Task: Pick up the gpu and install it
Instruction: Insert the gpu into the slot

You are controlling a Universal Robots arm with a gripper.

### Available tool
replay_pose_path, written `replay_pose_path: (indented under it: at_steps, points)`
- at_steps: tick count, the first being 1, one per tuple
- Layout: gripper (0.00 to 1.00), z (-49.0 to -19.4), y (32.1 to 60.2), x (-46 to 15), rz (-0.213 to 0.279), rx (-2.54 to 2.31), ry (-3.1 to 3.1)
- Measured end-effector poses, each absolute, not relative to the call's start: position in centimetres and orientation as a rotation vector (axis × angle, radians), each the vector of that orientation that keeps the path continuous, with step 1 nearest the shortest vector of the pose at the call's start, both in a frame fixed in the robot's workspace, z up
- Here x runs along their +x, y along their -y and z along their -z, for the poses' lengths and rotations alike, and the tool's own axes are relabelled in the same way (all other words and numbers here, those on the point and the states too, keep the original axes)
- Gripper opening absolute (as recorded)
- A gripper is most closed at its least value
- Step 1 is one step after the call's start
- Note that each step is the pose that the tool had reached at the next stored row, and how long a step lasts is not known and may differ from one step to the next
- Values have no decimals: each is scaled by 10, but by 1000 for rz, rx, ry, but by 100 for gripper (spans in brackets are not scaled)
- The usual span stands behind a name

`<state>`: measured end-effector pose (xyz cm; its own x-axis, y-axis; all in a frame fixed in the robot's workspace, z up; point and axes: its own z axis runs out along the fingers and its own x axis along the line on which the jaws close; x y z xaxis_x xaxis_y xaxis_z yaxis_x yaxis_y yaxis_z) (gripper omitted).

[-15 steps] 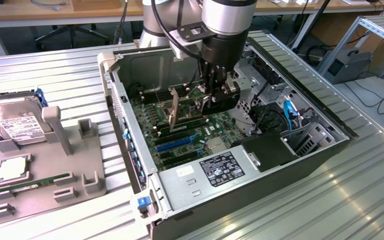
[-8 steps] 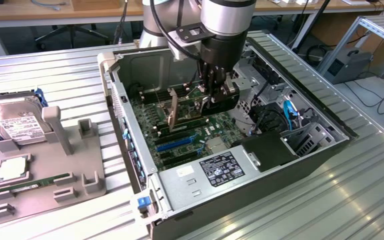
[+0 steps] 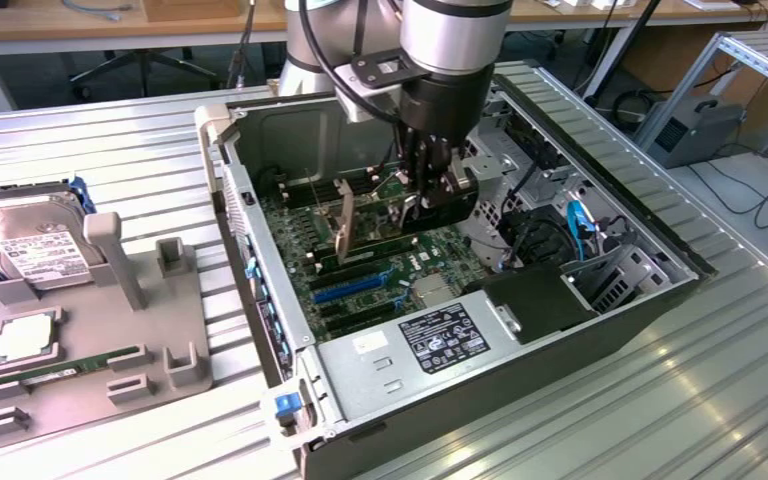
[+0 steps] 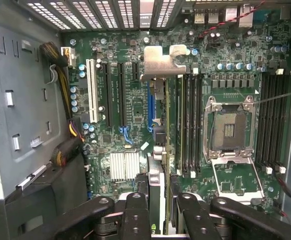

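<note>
The gpu (image 4: pixel 160 145) is a thin card seen edge-on in the wrist view, with its silver end bracket (image 4: pixel 161 61) toward the case's rear vents. My gripper (image 4: pixel 161 212) is shut on it, one black finger on each side of the card's near end. The card stands upright over the green motherboard (image 4: pixel 135 110), alongside a blue expansion slot (image 4: pixel 150 111). I cannot tell whether it touches the slot. In the exterior view, my gripper (image 3: pixel 427 200) is lowered inside the open computer case (image 3: pixel 244 200), and the gpu (image 3: pixel 341 222) reaches out from it toward the case's left wall.
An open processor socket (image 4: pixel 229 131) and memory slots (image 4: pixel 190 120) lie beside the card. Cables (image 3: pixel 578 232) and a power supply (image 3: pixel 444 340) crowd the case's near and right parts. On the exterior view's left, a grey fixture (image 3: pixel 157 340) holds a hard drive (image 3: pixel 31 245), a processor (image 3: pixel 24 340) and a memory stick (image 3: pixel 71 368).
</note>
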<state>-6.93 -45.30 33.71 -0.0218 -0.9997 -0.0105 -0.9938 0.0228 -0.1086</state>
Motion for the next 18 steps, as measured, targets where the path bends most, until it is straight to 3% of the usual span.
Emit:
replay_pose_path:
  at_steps: [18]
  points:
    - [27,-333,458,-70,108,-2137,-2185]
